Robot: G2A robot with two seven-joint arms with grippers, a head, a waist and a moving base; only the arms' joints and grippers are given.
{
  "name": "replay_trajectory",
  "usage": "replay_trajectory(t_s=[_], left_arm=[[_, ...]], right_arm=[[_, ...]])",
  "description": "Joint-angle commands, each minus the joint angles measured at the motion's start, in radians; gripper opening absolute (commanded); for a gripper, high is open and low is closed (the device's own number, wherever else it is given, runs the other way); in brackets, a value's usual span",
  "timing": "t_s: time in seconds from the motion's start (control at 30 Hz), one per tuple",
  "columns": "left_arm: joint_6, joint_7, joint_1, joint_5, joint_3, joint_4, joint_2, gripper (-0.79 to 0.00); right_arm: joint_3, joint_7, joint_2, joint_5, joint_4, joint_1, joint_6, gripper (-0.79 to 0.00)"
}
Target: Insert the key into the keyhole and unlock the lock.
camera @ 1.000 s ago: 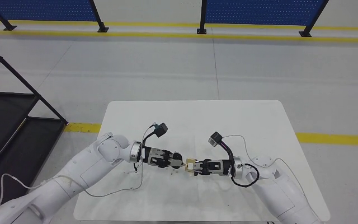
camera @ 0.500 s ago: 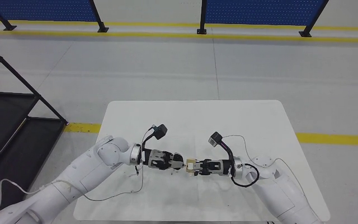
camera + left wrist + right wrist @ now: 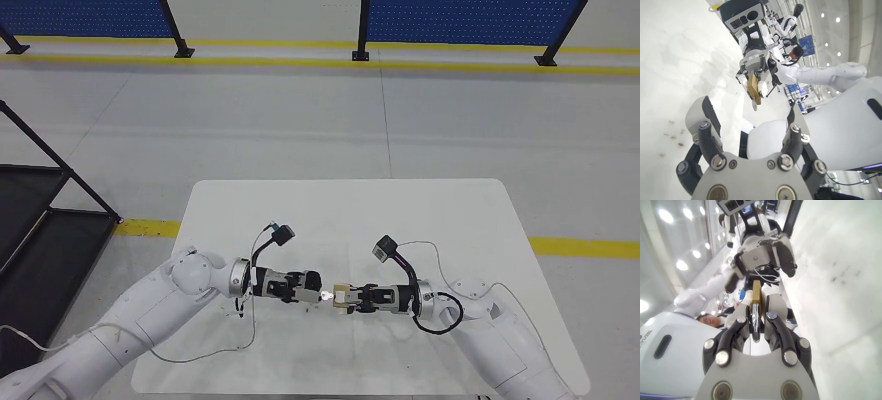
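Observation:
A brass padlock (image 3: 753, 87) hangs in the air over the white table (image 3: 400, 220), with my right gripper (image 3: 356, 298) shut on its body. In the right wrist view the padlock (image 3: 756, 292) sits between the two pads, and its steel shackle (image 3: 755, 323) points back at the wrist. A silver key (image 3: 754, 105) sticks out of the lock's end face, seen from above as the key (image 3: 326, 296) between the two grippers. My left gripper (image 3: 751, 113) faces the key from a short way off, open and holding nothing.
The two arms meet near the table's front middle. A black rack (image 3: 40, 230) stands on the floor to the left. Small dark specks (image 3: 672, 136) mark the tabletop under the left arm.
My left gripper has let go of the key and drawn back a little to the left. The key stays in the lock. The right arm has kept still.

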Motion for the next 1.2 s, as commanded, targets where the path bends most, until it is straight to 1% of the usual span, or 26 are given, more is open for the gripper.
replay_trajectory(t_s=[0.0, 0.03, 0.07, 0.17, 0.2, 0.23, 0.27, 0.53, 0.77, 0.9, 1.0, 1.17], left_arm=[[0.026, -0.031, -0.002, -0.044, 0.000, 0.010, -0.003, -0.142], [0.039, -0.046, -0.004, -0.054, 0.000, 0.017, -0.004, -0.237], [0.048, -0.053, -0.007, -0.054, -0.002, 0.022, -0.005, -0.256], [0.062, -0.057, -0.003, -0.066, -0.004, 0.027, -0.010, -0.400], [0.066, -0.054, 0.000, -0.066, -0.005, 0.029, -0.011, -0.422], [0.070, -0.052, 0.003, -0.064, -0.006, 0.028, -0.013, -0.425], [0.074, -0.044, 0.007, -0.067, -0.007, 0.028, -0.014, -0.449], [0.106, 0.010, 0.044, -0.015, -0.030, -0.004, -0.016, -0.514], [0.108, 0.022, 0.081, -0.002, -0.061, -0.041, -0.013, -0.563], [0.107, 0.028, 0.100, 0.004, -0.082, -0.052, -0.011, -0.570], [0.109, 0.028, 0.115, 0.008, -0.095, -0.066, -0.009, -0.603], [0.116, 0.022, 0.130, 0.015, -0.111, -0.077, -0.009, -0.613]], right_arm=[[0.000, 0.000, 0.000, 0.000, 0.000, 0.000, 0.000, -0.785], [0.000, 0.000, 0.000, 0.000, 0.000, 0.000, 0.000, -0.785], [0.000, 0.000, 0.000, 0.000, 0.000, 0.000, 0.000, -0.785], [0.000, 0.000, 0.000, 0.000, 0.000, 0.000, 0.000, -0.785], [0.000, 0.000, 0.000, 0.000, 0.000, 0.000, 0.000, -0.785], [0.000, 0.000, 0.000, 0.000, 0.000, 0.000, 0.000, -0.785], [0.000, 0.000, 0.000, 0.000, 0.000, 0.000, 0.000, -0.785], [0.000, 0.000, 0.000, 0.000, 0.000, 0.000, 0.000, -0.785], [0.000, 0.000, 0.000, 0.000, 0.000, 0.000, 0.000, -0.785], [0.000, 0.000, 0.000, 0.000, 0.000, 0.000, 0.000, -0.785], [0.000, 0.000, 0.000, 0.000, 0.000, 0.000, 0.000, -0.785], [0.000, 0.000, 0.000, 0.000, 0.000, 0.000, 0.000, -0.785]])
